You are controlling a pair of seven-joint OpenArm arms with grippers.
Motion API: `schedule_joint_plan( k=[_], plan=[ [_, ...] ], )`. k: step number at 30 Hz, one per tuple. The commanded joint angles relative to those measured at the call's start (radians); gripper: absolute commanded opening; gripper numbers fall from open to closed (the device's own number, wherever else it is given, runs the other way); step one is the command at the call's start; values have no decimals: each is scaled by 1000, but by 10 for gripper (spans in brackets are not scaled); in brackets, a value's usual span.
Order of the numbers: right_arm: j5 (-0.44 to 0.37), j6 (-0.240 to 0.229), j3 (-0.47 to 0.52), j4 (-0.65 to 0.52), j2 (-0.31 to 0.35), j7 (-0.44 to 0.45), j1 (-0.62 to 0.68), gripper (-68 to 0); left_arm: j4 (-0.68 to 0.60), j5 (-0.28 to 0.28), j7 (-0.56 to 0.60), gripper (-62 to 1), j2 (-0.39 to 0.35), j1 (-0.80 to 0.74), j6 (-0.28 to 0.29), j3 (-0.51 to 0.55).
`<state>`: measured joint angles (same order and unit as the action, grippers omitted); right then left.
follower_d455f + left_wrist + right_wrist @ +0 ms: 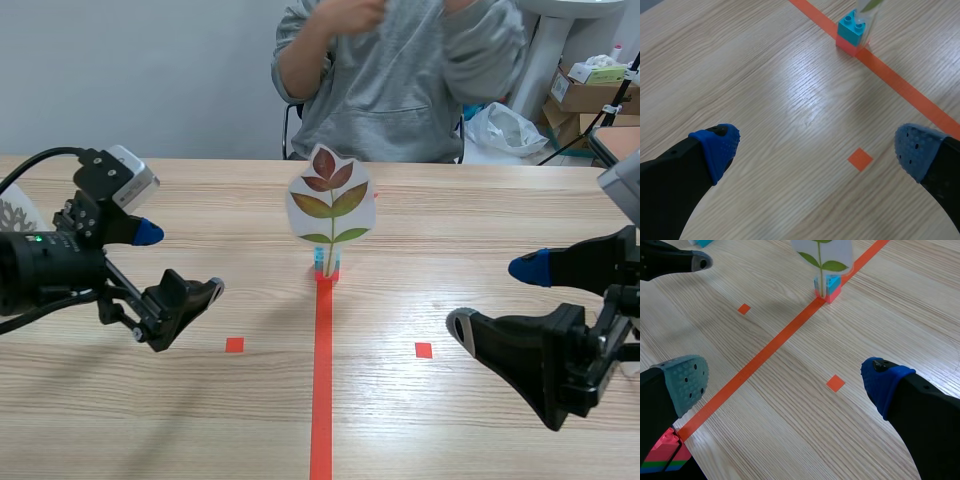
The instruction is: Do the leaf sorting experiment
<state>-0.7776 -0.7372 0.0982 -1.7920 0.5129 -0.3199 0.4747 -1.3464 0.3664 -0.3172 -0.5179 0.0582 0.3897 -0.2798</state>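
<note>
Partway along the centre tape line (321, 400), I see the leaf card (329, 195) standing upright in its blue-and-red block stand (326, 266). My left gripper (181, 261) hovers with fingers spread wide, well short of it. My right gripper (490, 296) is likewise wide apart across the line.

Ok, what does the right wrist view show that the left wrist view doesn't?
Only the right wrist view: the leaf card with its green leaves (barely a sliver in the other), a stack of bricks in pink, green and blue beside the open right gripper, and one finger of the other arm.
Only the left wrist view: the studs on top of the brick stand and the open left gripper whole.
Both: that turquoise-over-pink stand on the tape line, a tape square and the table.
</note>
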Motion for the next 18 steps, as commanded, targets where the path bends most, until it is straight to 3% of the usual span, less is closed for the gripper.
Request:
schedule_joint_plan(
  k=[1, 4, 9, 18],
  plan=[
    [-12, -8, 14, -14, 14, 11, -12, -41, 0, 8, 15, 14, 20, 36, -1, -15],
    [-12, -8, 14, -14, 14, 11, -12, -41, 71, -3, 17, 14, 56, 105, -1, -64],
    [-12, -8, 14, -14, 14, 11, -12, -41, 196, -81, 56, 14, 135, 210, -1, -141],
    [-12, -8, 14, -14, 14, 11, -12, -41, 398, -171, 103, 14, 275, 355, -2, -219]
  ],
)
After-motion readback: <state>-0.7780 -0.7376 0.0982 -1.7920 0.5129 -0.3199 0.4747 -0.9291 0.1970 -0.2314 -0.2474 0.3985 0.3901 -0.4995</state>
